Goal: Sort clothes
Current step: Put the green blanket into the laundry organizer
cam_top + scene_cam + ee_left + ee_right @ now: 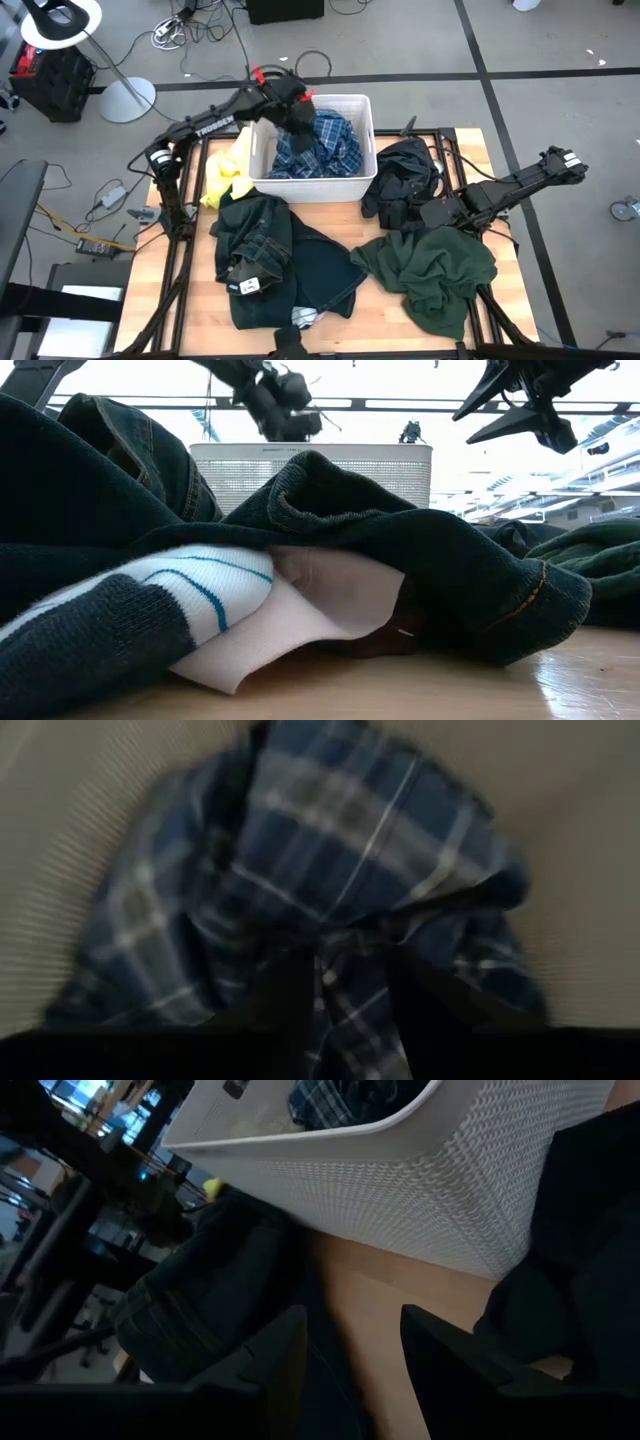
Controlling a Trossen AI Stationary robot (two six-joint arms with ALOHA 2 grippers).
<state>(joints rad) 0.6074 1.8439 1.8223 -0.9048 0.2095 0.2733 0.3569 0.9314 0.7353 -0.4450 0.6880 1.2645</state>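
Nearest the low camera, at the front edge of the wooden table (pixel 330 215): a white sock with teal stripes (pixel 190 595) tucked under dark denim jeans (pixel 262 245), a pale pink piece (pixel 320 600) beneath the same fold; in the high view, the jeans spread over the table's front left, a small white tag on them. Beside them to the right, touching the jeans' edge: a dark green garment (pixel 432 270), crumpled. Above that green heap: the right end effector (pixel 440 213), fingers parted with bare wood and nothing else between them in the right wrist view, high over the table between the green garment and a black garment (pixel 405 175). Black garment bunched against the right wall of the white bin (pixel 362 110). Left of the bin, touching its wall: a yellow garment (pixel 226 175), lying on the table. Farthest back, inside the bin: a blue plaid shirt (pixel 325 145), rumpled and filling most of it. Over the bin's back left corner: the left end effector (pixel 335 990), pointing down above the bin's rim, fingers part open and empty, the blue plaid shirt below them in the left wrist view
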